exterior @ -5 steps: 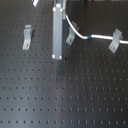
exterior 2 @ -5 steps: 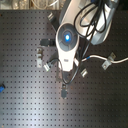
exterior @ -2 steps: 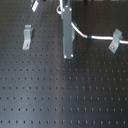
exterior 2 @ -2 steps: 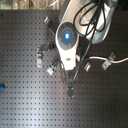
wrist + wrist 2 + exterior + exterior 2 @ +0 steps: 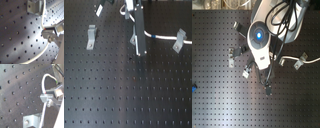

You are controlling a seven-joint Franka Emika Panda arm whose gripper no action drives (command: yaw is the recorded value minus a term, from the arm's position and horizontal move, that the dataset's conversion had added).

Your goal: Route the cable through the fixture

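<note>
I have the arm (image 5: pixel 262 42) over the black perforated board (image 5: pixel 124 95), its gripper (image 5: pixel 140 50) hanging low near the board's middle. In both wrist views the white cable (image 5: pixel 43 20) runs right into the fingertips, so I judge the fingers pinched narrow on it, though the contact itself is too blurred to be sure. From the gripper the cable trails off to a grey clip (image 5: pixel 180 40) on the first exterior view's right, and in the first wrist view it also passes just beside another clip (image 5: pixel 33 6). A further clip (image 5: pixel 90 36) stands well apart on the first exterior view's left. To do this step well I would keep the cable low and lightly taut, line it up with the clip's slot before moving across, and go slowly so it cannot slip from the fingertips.
</note>
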